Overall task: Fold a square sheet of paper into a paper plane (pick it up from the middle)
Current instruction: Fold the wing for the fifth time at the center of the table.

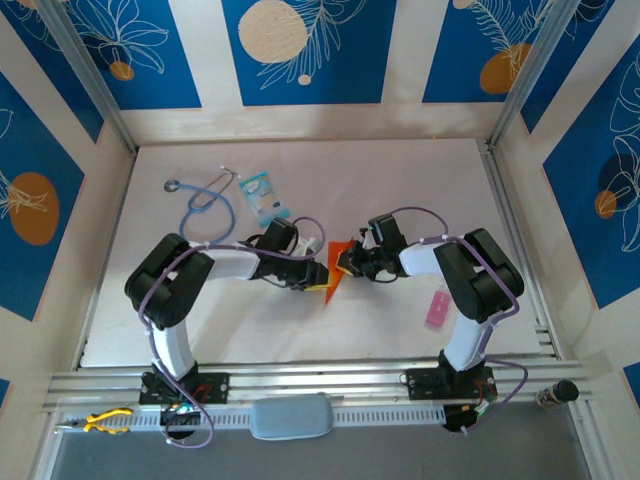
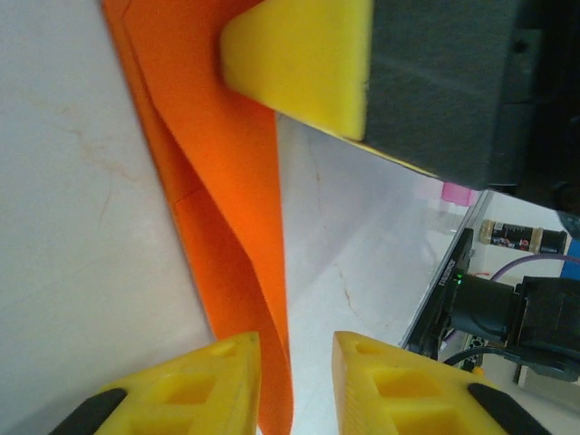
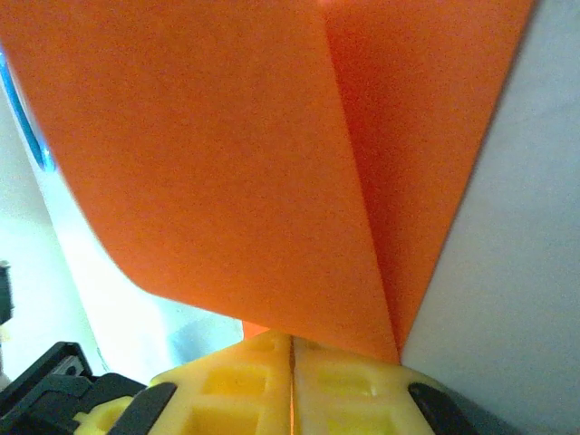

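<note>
Orange paper point(image 1: 335, 272), folded along a crease into a long narrow wedge with its tip pointing toward the arm bases, sits near the middle of the white table point(image 1: 400, 180), between the two grippers. At the far left of the table lies a stethoscope point(image 1: 205, 205), with a light-blue packet point(image 1: 266, 197) just beside it on the right. Next comes the left gripper point(image 1: 316, 274), touching the paper's left side. In its wrist view the yellow fingers point(image 2: 181, 394) stand narrowly parted. The paper's edge runs down into the gap against one finger, and bare table shows between the paper and the other finger, so nothing is clamped there. The right gripper point(image 1: 347, 262) meets the paper from the other side. In its wrist view the fingers point(image 3: 227, 381) are pressed together with a thin orange line between them, pinching the folded sheet at its lower edge. Farthest right, a pink strip point(image 1: 437, 310) lies flat beside the right arm, well apart from the paper.
</note>
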